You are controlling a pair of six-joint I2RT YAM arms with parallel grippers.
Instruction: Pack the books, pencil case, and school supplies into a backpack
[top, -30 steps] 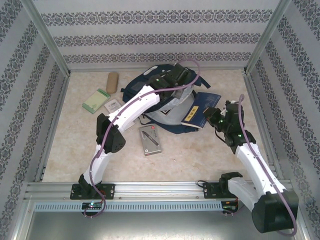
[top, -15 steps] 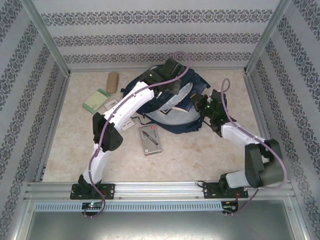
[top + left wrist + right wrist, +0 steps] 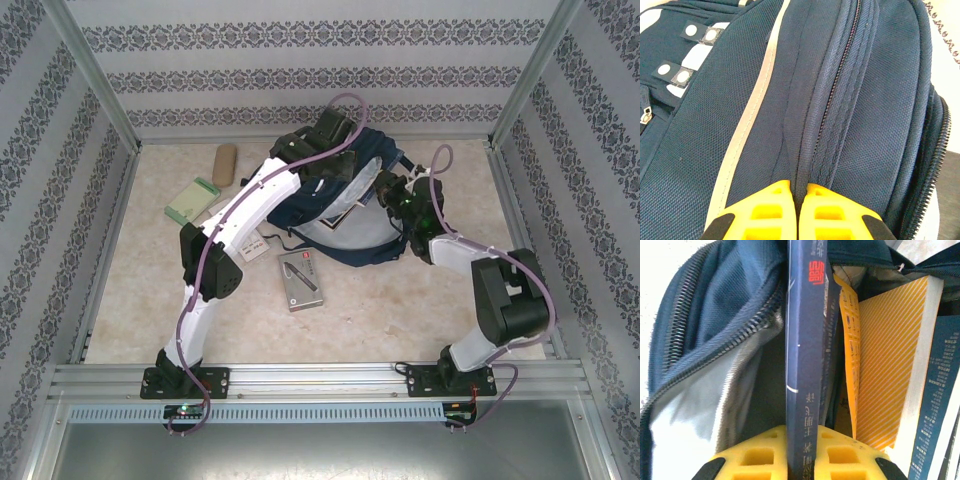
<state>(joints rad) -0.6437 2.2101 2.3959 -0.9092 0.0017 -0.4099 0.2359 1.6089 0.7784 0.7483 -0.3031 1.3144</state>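
While the white packet with red print [image 3: 300,280] lies unpacked on the table [image 3: 400,310] nearest the arm bases, the real risk sits further in. The right gripper [image 3: 802,442] is clamped narrowly on one end of the navy book [image 3: 802,355], which stands on edge in the mouth of the backpack [image 3: 345,240]. That is a thin pinch at one end only. If the far end meets resistance, the book could pivot between the pads or slide out.

On its left, the zipper teeth [image 3: 725,355] and slack fabric sag toward the book; a corner catching there would drag the cloth inward instead of passing it. On its right, an orange-striped book [image 3: 885,365] and a blue book [image 3: 940,400] sit in the opening. The orange cover bows toward the navy one, so a hard push could crumple it or jam all three.

Beyond, the left gripper [image 3: 799,200] is closed tight on a fold of backpack fabric beside the zipper seam — holding the mouth up, I judge. Should that fold slip free, the opening would likely collapse onto the book.

Farthest off, the pale green pad [image 3: 192,200] and tan pencil case [image 3: 225,165] lie close to the bag's left side, so a dragged bag could bump them.
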